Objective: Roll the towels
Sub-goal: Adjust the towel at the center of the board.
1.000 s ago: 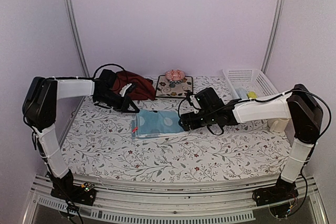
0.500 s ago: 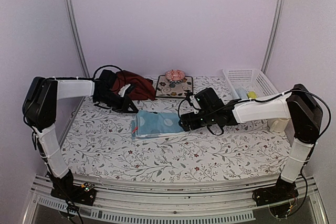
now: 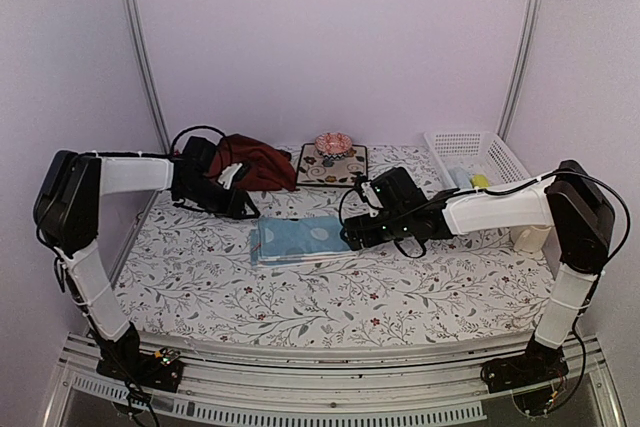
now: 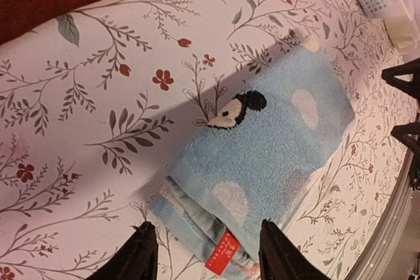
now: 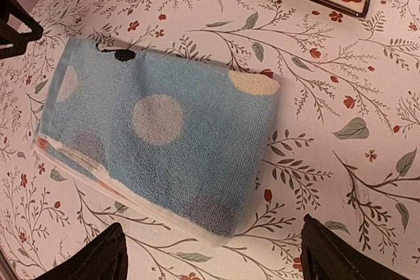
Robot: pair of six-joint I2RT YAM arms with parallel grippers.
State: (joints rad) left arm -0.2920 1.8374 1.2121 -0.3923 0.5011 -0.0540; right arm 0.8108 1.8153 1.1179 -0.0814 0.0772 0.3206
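The light blue towel (image 3: pixel 300 240) lay folded flat at the centre of the top view, its long edges running left to right. Its layered ends were stacked at the left, where a red tag (image 4: pixel 223 252) stuck out. A mouse print (image 4: pixel 237 109) sat near its far edge.

The left gripper (image 3: pixel 245 209) hung just beside the towel's upper-left corner. In the left wrist view its fingers (image 4: pixel 141 257) stood apart and released, with the tagged end lying between them and no cloth pinched. The right gripper (image 3: pixel 352 237) sat just off the towel's right edge. Its fingers (image 5: pixel 98 257) were spread wide and held nothing, and the towel's folded edge lay just ahead of them.

A broad band of the white floral table covering (image 3: pixel 330 297) stretched from the towel down to the metal rail (image 3: pixel 330 372) at the bottom of the frame. A narrower strip ran above the towel.

The dark red towel (image 3: pixel 252 162) sat bunched at upper left, behind the left gripper and apart from the blue one. The square floral mat (image 3: pixel 332 164) lay at upper centre with a pink round object (image 3: pixel 333 143) on it. The white basket (image 3: pixel 480 152) stood at upper right, holding a small yellow towel (image 3: pixel 481 181).

Pale lilac walls (image 3: pixel 330 37) closed in the back and sides, with two metal poles (image 3: pixel 140 47) rising at the rear corners.
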